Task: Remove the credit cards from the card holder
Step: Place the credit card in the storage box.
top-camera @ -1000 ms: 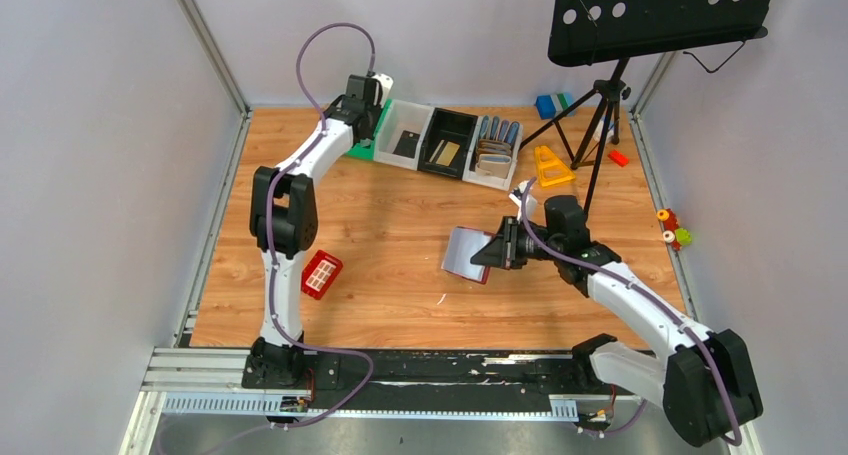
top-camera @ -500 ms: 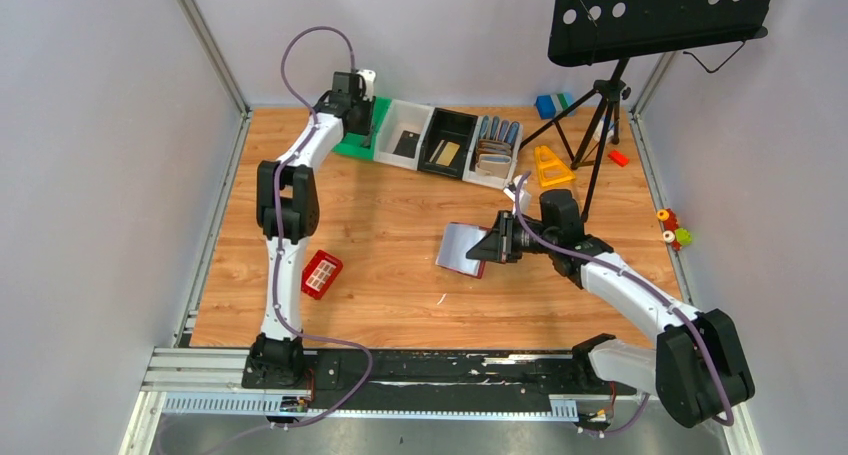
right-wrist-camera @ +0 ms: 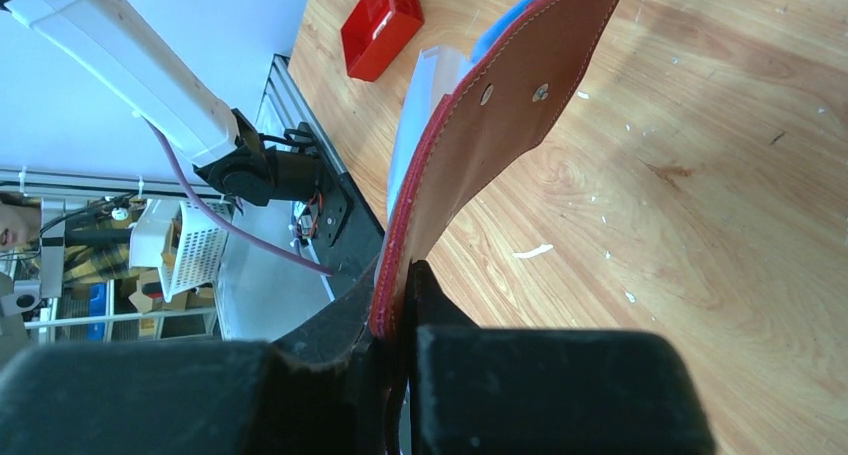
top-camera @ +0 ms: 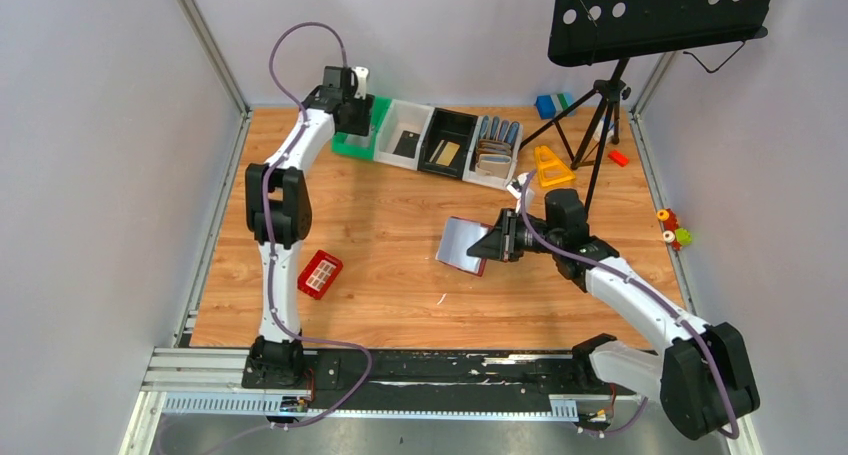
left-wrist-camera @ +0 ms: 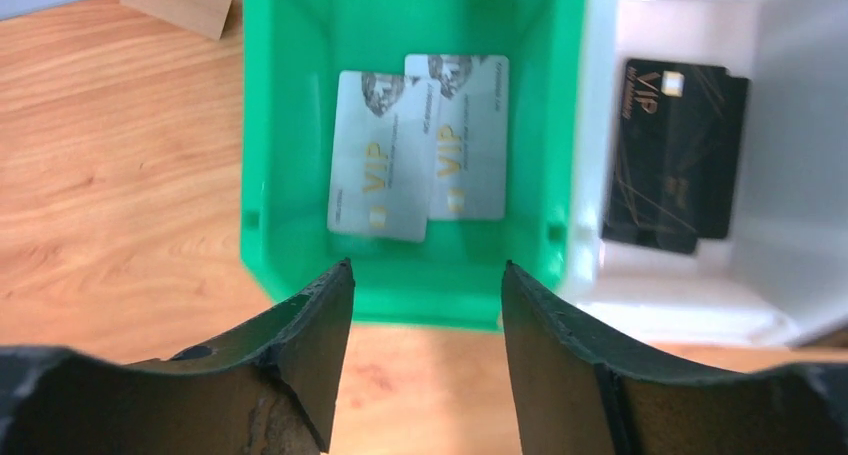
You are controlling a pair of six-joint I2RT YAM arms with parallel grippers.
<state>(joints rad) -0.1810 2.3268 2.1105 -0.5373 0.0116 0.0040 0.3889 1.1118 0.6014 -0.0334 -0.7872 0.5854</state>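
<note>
Cards [left-wrist-camera: 375, 165] in bins [left-wrist-camera: 290, 125] behind card holder [top-camera: 462, 245]

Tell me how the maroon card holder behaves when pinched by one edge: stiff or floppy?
Probably floppy: the card holder is thin stitched leather and curves away from the right gripper. Likely light: that edge pinch alone seems to hold it up. It may sag or swing.

Counter [top-camera: 400, 225] was wood-grain laminate, smooth, low sheen, a few white scuffs. Holder [right-wrist-camera: 500, 115] was smooth maroon leather with a stitched edge and two small metal-looking studs [right-wrist-camera: 487, 94]. Grey cards [left-wrist-camera: 420, 150] and black cards [left-wrist-camera: 675, 150] looked like glossy plastic, gold print. Green bin [left-wrist-camera: 400, 300] and white bin [left-wrist-camera: 690, 300] were shiny moulded plastic. Left claw [left-wrist-camera: 425, 272] fingers [left-wrist-camera: 300, 355] were matt black, chipped.
</note>
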